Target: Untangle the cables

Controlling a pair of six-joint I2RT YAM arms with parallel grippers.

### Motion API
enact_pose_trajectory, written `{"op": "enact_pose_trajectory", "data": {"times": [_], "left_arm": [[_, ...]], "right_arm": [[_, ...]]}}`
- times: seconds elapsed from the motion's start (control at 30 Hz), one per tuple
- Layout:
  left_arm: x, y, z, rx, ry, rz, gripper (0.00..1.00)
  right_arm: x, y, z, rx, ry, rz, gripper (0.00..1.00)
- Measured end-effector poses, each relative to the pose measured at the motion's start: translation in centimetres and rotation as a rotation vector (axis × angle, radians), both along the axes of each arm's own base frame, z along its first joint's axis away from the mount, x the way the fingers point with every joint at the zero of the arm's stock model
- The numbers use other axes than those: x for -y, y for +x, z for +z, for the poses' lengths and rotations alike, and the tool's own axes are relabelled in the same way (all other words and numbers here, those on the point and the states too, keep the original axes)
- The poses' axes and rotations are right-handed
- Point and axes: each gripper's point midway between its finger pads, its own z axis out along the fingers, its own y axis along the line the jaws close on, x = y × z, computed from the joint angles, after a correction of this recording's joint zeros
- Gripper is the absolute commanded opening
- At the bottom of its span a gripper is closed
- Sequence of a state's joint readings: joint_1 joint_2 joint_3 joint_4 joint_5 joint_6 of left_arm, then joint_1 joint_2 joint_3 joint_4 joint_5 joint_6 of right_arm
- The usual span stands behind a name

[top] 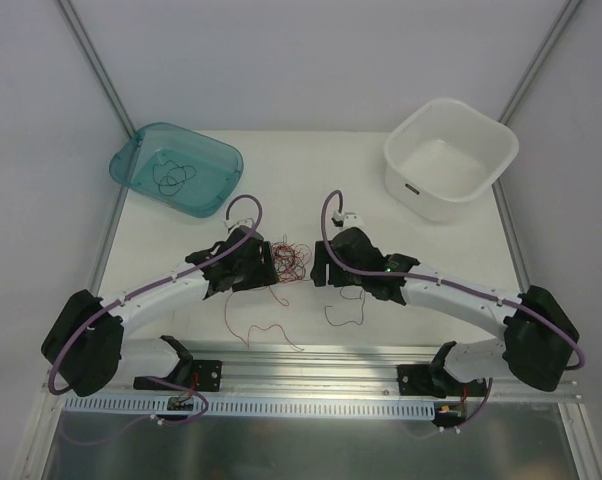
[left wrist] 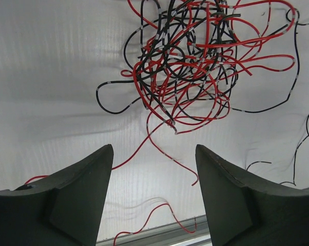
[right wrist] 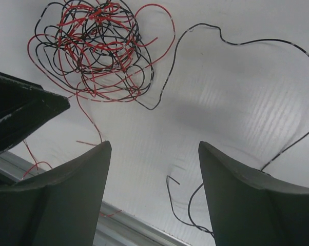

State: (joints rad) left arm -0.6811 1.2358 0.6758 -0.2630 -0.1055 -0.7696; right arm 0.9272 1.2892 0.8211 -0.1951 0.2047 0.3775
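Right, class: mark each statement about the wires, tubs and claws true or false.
1. The tangle lies between the left claw and the right claw. True.
2. The white tub holds red wires. False: no wires show in it.
3. A black wire lies in the teal tub. True.
4. The left claw grips a strand. False: its jaws stand open, holding nothing.
5. The tangle is all black. False: red and black strands.

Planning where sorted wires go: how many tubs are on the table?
2: a teal tub at the table's far left corner and a white tub at its far right corner. None seems hidden.
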Motion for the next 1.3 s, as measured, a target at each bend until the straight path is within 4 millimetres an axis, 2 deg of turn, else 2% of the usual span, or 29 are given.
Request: {"op": "enact_pose_trajectory", "data": {"times": [0.37, 0.47, 0.57, 0.6, 0.67, 0.7, 0.73, 0.9, 1.03, 1.07, 1.1, 1.2, 1.3], "left_arm": [[0.6, 0.0, -0.9, -0.029, -0.007, -0.014, 0.61], [0.9, 0.2, -0.7, -0.021, -0.025, -0.003, 0.61], [1.1, 0.5, -0.5, -0.015, -0.043, 0.015, 0.62], [1.2, 0.6, -0.4, -0.012, -0.047, 0.022, 0.62], [1.2, 0.8, -0.4, -0.01, -0.049, 0.035, 0.61], [1.2, 1.0, -0.5, -0.011, -0.047, 0.043, 0.59], [1.3, 1.2, -0.7, -0.013, -0.043, 0.053, 0.56], [1.4, 2.6, -1.5, -0.021, -0.016, 0.118, 0.45], [1.5, 3.7, -1.5, -0.011, -0.007, 0.165, 0.36], [1.5, 3.9, -1.5, -0.007, -0.006, 0.171, 0.32], [1.6, 4.3, -1.3, -0.002, -0.01, 0.183, 0.23], [1.4, 5.5, -1.2, 0.01, -0.017, 0.23, 0.06], [0.5, 6.3, -1.5, 0.005, -0.017, 0.281, 0.0]], "right_arm": [[-3.1, 1.9, -5.6, -0.084, -0.018, -0.051, 0.62], [-3.6, 2.4, -6.5, -0.091, -0.017, -0.07, 0.52], [-3.8, 2.8, -7.0, -0.091, -0.013, -0.086, 0.33], [-3.9, 2.9, -7.2, -0.091, -0.011, -0.092, 0.21], [-3.9, 3.1, -7.4, -0.091, -0.009, -0.098, 0.11], [-3.9, 3.1, -7.4, -0.091, -0.006, -0.101, 0.03], [-4.0, 3.2, -7.3, -0.088, -0.001, -0.101, 0.01], [-4.4, 3.1, -6.7, -0.081, 0.018, -0.075, 0.01], [-4.8, 2.9, -5.0, -0.061, 0.049, -0.04, 0.01], [-4.9, 2.9, -4.6, -0.055, 0.057, -0.032, 0.01], [-4.9, 2.8, -4.1, -0.048, 0.064, -0.023, 0.01], [-5.1, 2.5, -2.9, -0.036, 0.083, 0.009, 0.01], [-4.8, 1.8, -1.7, -0.028, 0.084, 0.045, 0.01]]}}
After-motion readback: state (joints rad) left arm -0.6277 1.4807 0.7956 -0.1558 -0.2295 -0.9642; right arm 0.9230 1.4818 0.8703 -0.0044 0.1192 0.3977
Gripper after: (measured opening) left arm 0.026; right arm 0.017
